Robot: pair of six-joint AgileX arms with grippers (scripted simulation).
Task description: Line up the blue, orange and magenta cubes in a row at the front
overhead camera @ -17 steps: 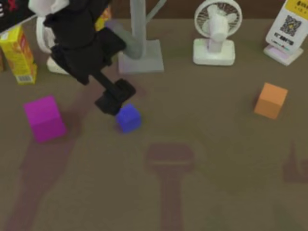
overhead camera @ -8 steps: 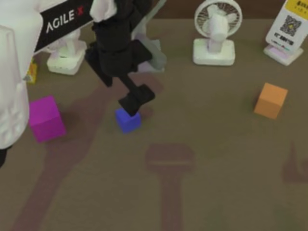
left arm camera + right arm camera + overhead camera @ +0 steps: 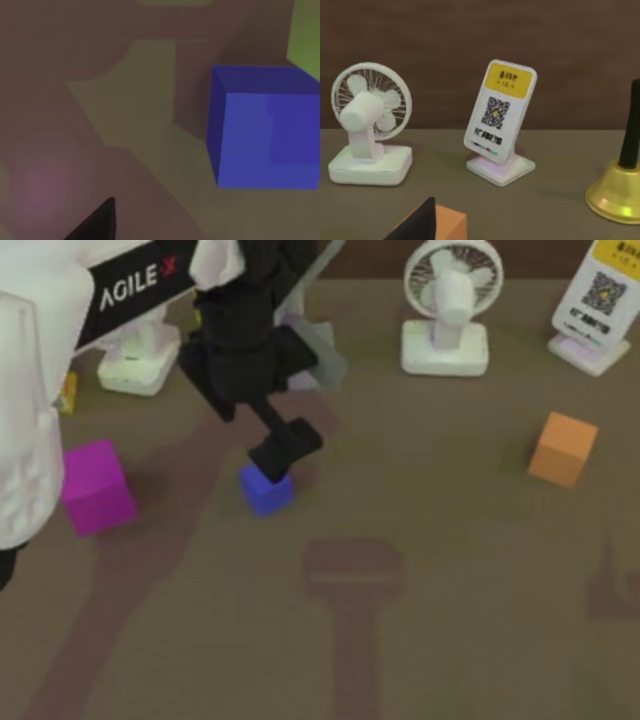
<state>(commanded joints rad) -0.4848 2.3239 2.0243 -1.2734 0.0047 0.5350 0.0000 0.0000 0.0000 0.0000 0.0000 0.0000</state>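
Hovering left gripper (image 3: pixel 277 455) just over blue cube (image 3: pixel 266 490), jaws' opening impossible to tell; off-centre descent could knock it away.

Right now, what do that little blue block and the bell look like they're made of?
The blue cube looks like plain matte plastic or painted wood; I cannot tell which: flat even colour, no shine, sharp edges. The bell looks like polished brass, or some golden metal with a soft gleam, and its black handle looks dull, perhaps plastic or wood.
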